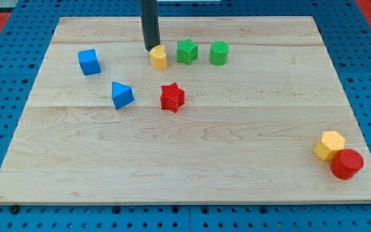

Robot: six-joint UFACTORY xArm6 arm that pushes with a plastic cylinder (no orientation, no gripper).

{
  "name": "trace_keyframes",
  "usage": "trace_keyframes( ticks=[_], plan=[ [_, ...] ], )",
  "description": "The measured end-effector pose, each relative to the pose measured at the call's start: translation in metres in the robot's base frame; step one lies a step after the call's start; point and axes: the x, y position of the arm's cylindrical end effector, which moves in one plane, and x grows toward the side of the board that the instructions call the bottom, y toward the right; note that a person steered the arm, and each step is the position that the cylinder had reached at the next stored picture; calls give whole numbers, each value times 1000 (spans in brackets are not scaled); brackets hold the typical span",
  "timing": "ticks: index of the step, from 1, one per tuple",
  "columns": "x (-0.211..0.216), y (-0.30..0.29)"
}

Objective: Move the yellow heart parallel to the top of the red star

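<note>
The yellow heart (158, 57) lies near the view's top, just left of the green star (187, 51). The red star (172, 97) lies below it, slightly to the right. My tip (151, 48) is at the heart's upper left edge, touching or nearly touching it. The dark rod rises from there out of the view's top.
A green cylinder (219, 53) sits right of the green star. A blue cube (89, 62) and a blue triangular block (122, 95) lie at the left. A yellow hexagon (329, 145) and a red cylinder (347, 163) touch at the lower right. The wooden board (192, 161) sits on a blue pegboard.
</note>
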Motion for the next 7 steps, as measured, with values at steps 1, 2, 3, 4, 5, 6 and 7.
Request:
trace_keyframes(
  ticks=[1,2,3,4,5,6,7],
  plan=[
    [18,0],
    [27,-1],
    [31,-8],
    [33,-11],
    [42,-12],
    [54,-12],
    [52,-20]
  ],
)
